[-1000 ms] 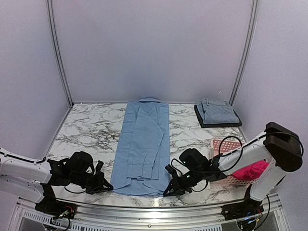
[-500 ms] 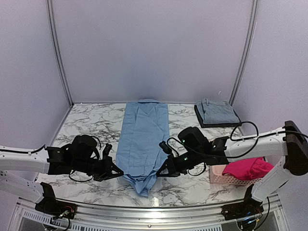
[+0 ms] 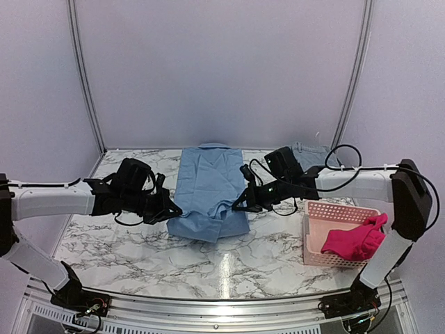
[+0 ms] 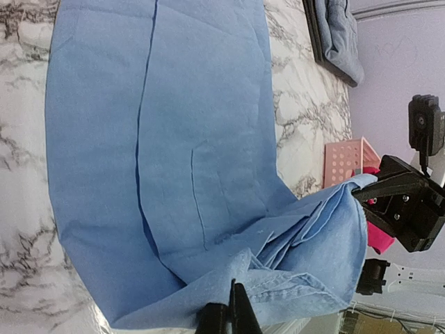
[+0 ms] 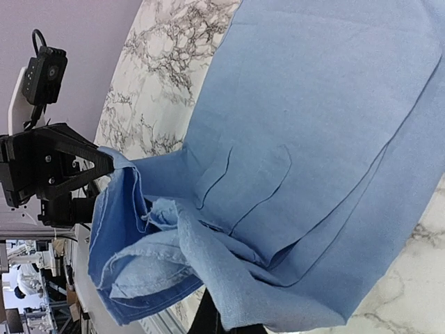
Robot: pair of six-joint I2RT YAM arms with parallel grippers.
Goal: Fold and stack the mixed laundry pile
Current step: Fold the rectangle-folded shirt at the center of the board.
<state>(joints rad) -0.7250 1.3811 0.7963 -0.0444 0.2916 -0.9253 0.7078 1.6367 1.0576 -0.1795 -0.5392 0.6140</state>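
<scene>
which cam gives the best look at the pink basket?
Top external: the pink basket shows whole at frame right, the magenta garment hanging over its rim. Left wrist catches only a corner of the basket beyond the light blue shirt. Right wrist shows none of it.

Cannot trace the left gripper (image 4: 230, 314) beyond its pinched fingertips, cropped at the bottom of the left wrist view. Likewise the right gripper (image 5: 208, 314), mostly buried under the light blue shirt (image 5: 306, 125). At the desk's far right corner, can glimpse only a strip of the folded blue garment (image 3: 316, 151) behind the right arm (image 3: 354, 179).
</scene>
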